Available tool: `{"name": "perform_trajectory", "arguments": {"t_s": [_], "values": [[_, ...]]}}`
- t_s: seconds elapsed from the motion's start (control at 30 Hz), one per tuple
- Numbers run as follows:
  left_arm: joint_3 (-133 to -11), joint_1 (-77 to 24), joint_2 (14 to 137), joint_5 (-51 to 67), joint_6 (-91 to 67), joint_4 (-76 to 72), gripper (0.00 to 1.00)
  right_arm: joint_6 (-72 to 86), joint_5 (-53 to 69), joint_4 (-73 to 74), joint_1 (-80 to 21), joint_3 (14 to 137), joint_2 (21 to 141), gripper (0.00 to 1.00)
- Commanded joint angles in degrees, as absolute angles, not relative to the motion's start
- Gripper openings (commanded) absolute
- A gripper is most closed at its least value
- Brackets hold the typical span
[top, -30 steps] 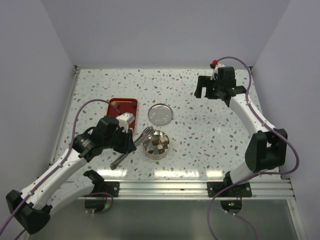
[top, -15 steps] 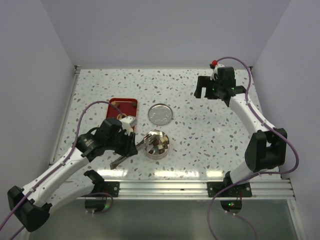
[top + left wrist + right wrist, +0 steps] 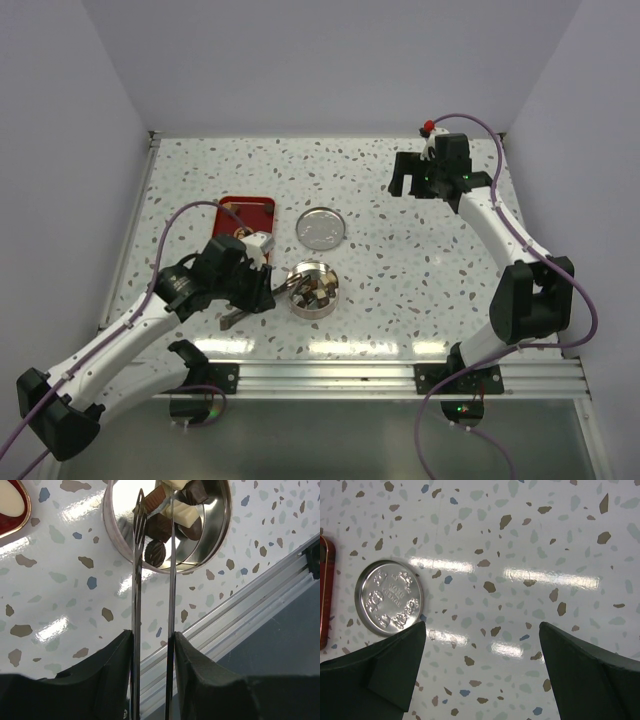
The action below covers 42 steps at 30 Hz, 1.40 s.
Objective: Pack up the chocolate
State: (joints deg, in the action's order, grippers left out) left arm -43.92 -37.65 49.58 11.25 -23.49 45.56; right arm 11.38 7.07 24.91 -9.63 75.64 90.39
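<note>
A round metal tin (image 3: 314, 292) holds several dark brown and pale cream chocolate chunks (image 3: 161, 526). My left gripper (image 3: 252, 288) is shut on metal tongs (image 3: 171, 585), one arm against each finger. The tongs' tips reach over the tin's rim (image 3: 221, 535) among the chunks, close beside a dark piece. I cannot tell whether they grip one. The gripper (image 3: 152, 641) sits just left of the tin. My right gripper (image 3: 408, 182) is open and empty, high over the back right; it also shows in the right wrist view (image 3: 482, 630).
The tin's embossed lid (image 3: 322, 228) lies flat behind the tin, also in the right wrist view (image 3: 389, 599). A red tray (image 3: 246, 214) with a pale piece (image 3: 10, 497) on it lies left of the lid. The table's metal front rail (image 3: 260, 590) runs near the tin.
My left gripper has moved down slightly, bringing the tongs' tips lower into the tin. The right arm has not moved.
</note>
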Motion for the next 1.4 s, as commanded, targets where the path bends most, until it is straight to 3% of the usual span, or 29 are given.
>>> {"name": "perform_trajectory", "arguments": {"t_s": [0.0,0.27,0.77,1.1,1.37], "values": [[-46.5,-38.0,49.5,11.0,-23.7,45.5,0.43,11.3,7.7,24.7,-9.5,77.4,90.5,0.99],[-50.0,-38.0,49.7,8.4,-23.3,46.4,0.42,11.2,7.6,24.9,-9.5,77.5,90.3,0.99],[-64.9,-37.4,58.9,-10.6,-19.8,44.3,0.42,10.5,7.3,25.4,-9.5,77.3,89.6,0.99],[-62.4,-26.8,62.8,-17.6,-19.4,39.6,0.43,9.8,7.2,25.2,-9.5,77.0,89.7,0.99],[-59.4,-24.3,68.8,-19.3,-19.1,35.4,0.43,9.5,8.3,24.6,-9.5,76.5,90.5,0.99]]}}
